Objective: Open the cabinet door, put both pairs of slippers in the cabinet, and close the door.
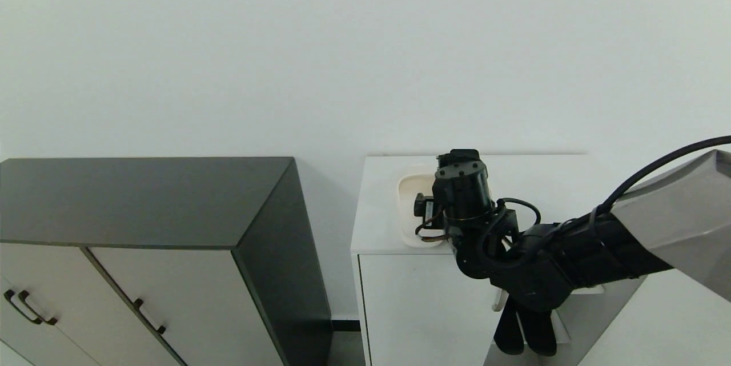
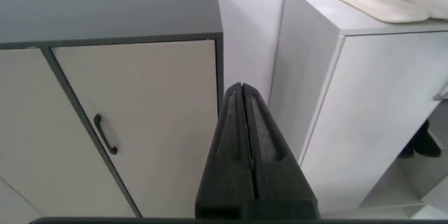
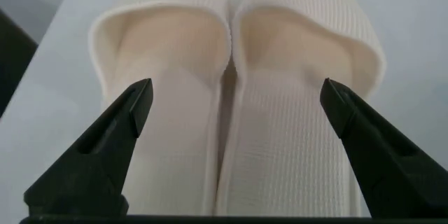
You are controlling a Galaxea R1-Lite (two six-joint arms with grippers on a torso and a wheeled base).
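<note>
A pair of cream slippers (image 3: 231, 63) lies side by side on top of the white cabinet (image 1: 422, 297). My right gripper (image 3: 234, 112) is open just above them, one finger over each slipper, touching neither. In the head view my right wrist (image 1: 462, 194) covers most of the cream slippers (image 1: 406, 200). The white cabinet is open on its right side, and a pair of black slippers (image 1: 525, 332) stands inside, dark on a shelf in the left wrist view (image 2: 423, 143). My left gripper (image 2: 243, 87) is shut and empty, low in front of the gap between the two cabinets.
A wider cabinet with a dark top (image 1: 143, 194) and beige doors with black handles (image 1: 149, 316) stands to the left of the white one, with a narrow gap between them. A plain white wall is behind both.
</note>
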